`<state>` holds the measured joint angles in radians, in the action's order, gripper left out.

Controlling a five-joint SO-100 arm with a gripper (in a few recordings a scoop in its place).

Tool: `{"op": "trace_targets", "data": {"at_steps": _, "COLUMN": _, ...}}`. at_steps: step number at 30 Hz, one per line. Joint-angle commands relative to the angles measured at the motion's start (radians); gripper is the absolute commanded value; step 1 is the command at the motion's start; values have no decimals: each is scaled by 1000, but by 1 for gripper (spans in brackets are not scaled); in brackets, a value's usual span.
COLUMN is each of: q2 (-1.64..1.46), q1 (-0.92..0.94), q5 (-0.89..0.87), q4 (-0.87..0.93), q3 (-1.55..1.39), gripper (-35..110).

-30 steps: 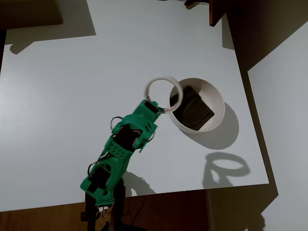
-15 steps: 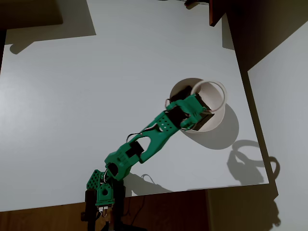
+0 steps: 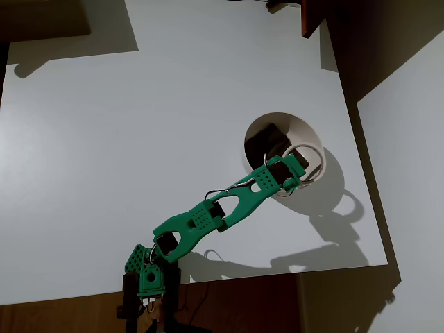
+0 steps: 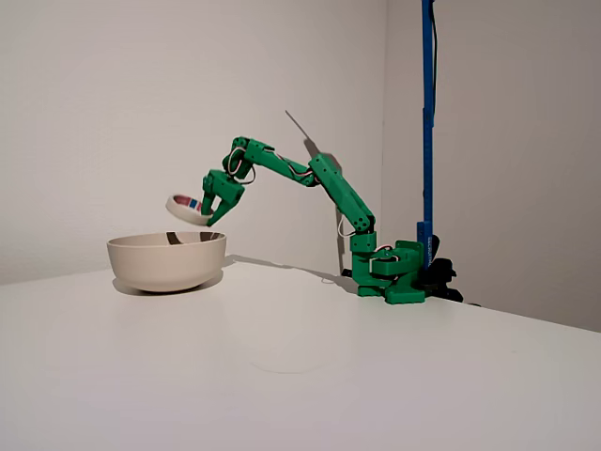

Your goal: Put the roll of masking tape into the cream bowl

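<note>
The cream bowl stands on the right part of the white table, and a dark brown pad shows inside it. My green gripper reaches over the bowl's near right side and is shut on the roll of masking tape. In the fixed view the roll of masking tape hangs tilted a little above the cream bowl, its reddish inner print visible, with the gripper holding its right edge. The tape does not touch the bowl.
The table's right edge runs close to the bowl, and the front edge lies by the arm's base. A brown object juts in at the top. A blue pole stands behind the base.
The arm has stretched out to the right, carrying the tape from beside the bowl's left rim to over the bowl, and has come lower over it.
</note>
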<state>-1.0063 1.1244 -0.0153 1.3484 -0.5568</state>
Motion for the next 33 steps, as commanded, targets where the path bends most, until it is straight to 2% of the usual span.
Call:
{"op": "trace_targets", "data": {"at_steps": 1, "q2": -5, "q1": -25, "q5": 11, "q4": -23, "q3": 94, "gripper": -8}}
{"op": "trace_targets", "data": {"at_steps": 12, "q2": 34, "q1": -110, "q5": -21, "q4": -14, "q3": 107, "gripper": -8}}
{"op": "trace_targets", "data": {"at_steps": 13, "q2": 35, "q1": -107, "q5": -41, "q4": -18, "q3": 107, "gripper": -5}}
{"op": "trace_targets", "data": {"at_steps": 15, "q2": 38, "q1": -104, "q5": -57, "q4": -18, "q3": 107, "gripper": 15}}
{"op": "trace_targets", "data": {"at_steps": 17, "q2": 40, "q1": -101, "q5": -74, "q4": -17, "q3": 109, "gripper": 21}}
{"op": "trace_targets", "data": {"at_steps": 22, "q2": 11, "q1": -89, "q5": -160, "q4": 20, "q3": 193, "gripper": 13}}
{"op": "trace_targets", "data": {"at_steps": 27, "q2": -149, "q1": -100, "q5": -232, "q4": 58, "q3": 198, "gripper": 8}}
{"op": "trace_targets", "data": {"at_steps": 30, "q2": -252, "q1": -130, "q5": -256, "q4": 106, "q3": 198, "gripper": -8}}
{"op": "trace_targets", "data": {"at_steps": 33, "q2": -354, "q1": -190, "q5": -259, "q4": 189, "q3": 198, "gripper": -8}}
